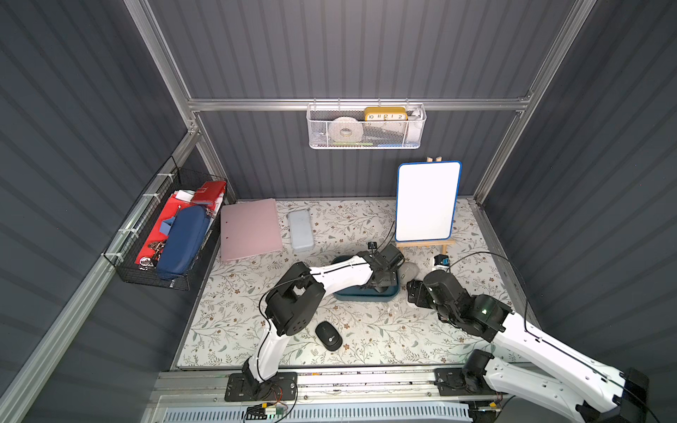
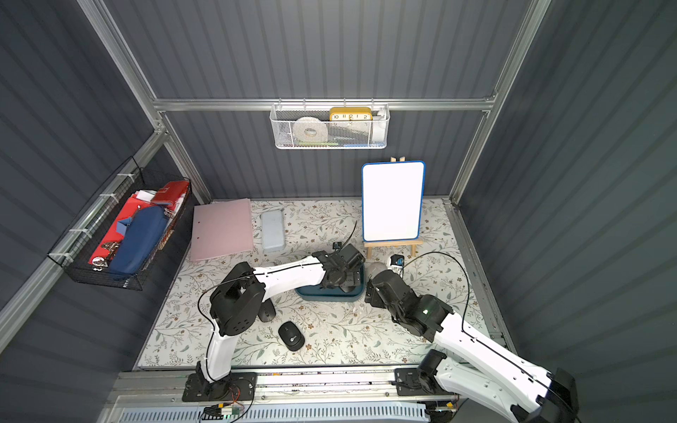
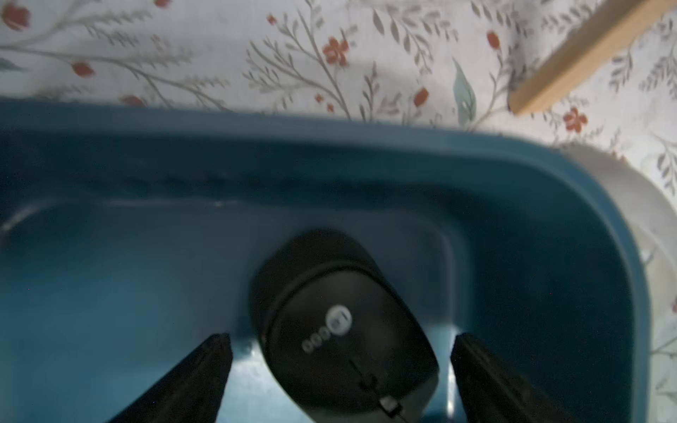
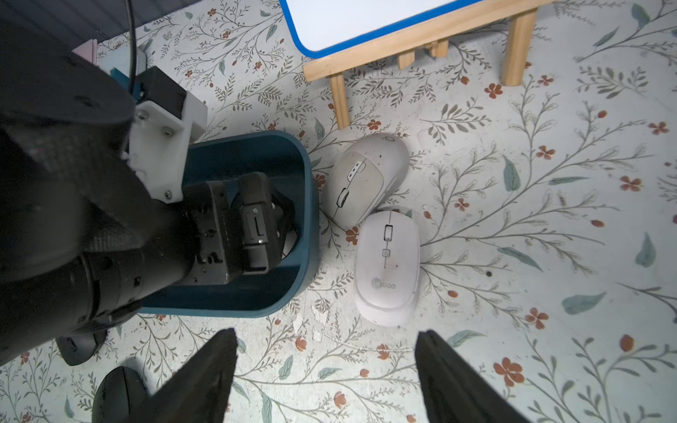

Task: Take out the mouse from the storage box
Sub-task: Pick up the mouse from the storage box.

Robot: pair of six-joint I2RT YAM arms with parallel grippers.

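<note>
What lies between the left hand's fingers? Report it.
A black mouse on the storage box floor, gaps either side, shown in the left wrist view.

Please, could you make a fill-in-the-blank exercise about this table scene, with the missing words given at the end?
1. The mouse lying in the storage box is ____ in colour.
2. The jaws of the left gripper stand ____, one on each side of this mouse.
3. Just outside the box, ____ pale mice lie on the table.
4. The right gripper holds ____.
Missing words: black; open; two; nothing.
</note>
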